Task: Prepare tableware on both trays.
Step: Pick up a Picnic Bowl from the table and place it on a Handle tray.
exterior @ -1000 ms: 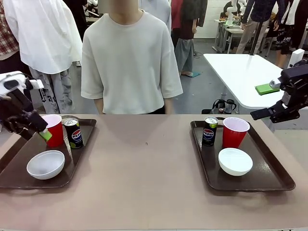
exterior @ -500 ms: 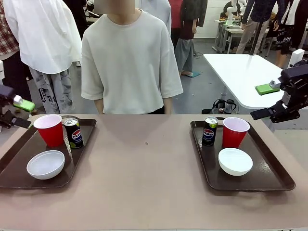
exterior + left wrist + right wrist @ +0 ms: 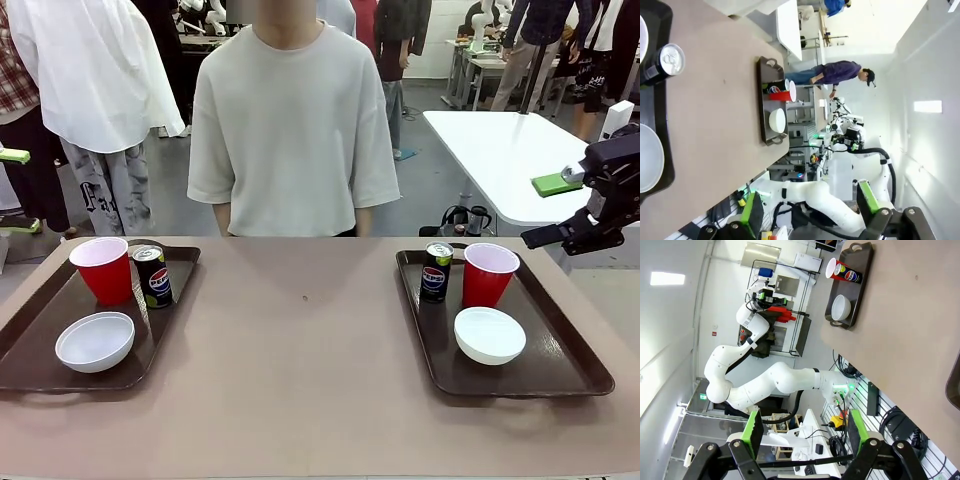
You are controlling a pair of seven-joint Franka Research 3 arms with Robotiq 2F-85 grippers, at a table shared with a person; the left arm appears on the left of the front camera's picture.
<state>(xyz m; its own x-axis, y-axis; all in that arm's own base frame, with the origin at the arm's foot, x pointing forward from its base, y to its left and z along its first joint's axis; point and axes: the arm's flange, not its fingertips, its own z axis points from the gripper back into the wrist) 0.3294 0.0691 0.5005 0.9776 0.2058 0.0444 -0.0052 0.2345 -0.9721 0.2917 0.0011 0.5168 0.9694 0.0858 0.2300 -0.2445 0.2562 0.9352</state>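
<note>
On each glossy brown tray (image 3: 560,375) sits tableware; both grippers' jaws spread.

The front view is taken from the robot's side of the worktop (image 3: 300,340), level and facing across it toward a person (image 3: 295,120) standing at the far edge. The left tray (image 3: 160,330) and the right tray (image 3: 570,365) are seen fairly near, at either side. The left wrist view is rolled sideways and held well back from the worktop (image 3: 715,130); its own fingers (image 3: 867,200) rise from the bottom edge, and the right tray (image 3: 763,107) is seen far off. The right wrist view is likewise rolled and distant, past its fingers (image 3: 752,432), with the left tray (image 3: 860,280) small near the top. Both trays and the worktop are shared by all three views.
</note>
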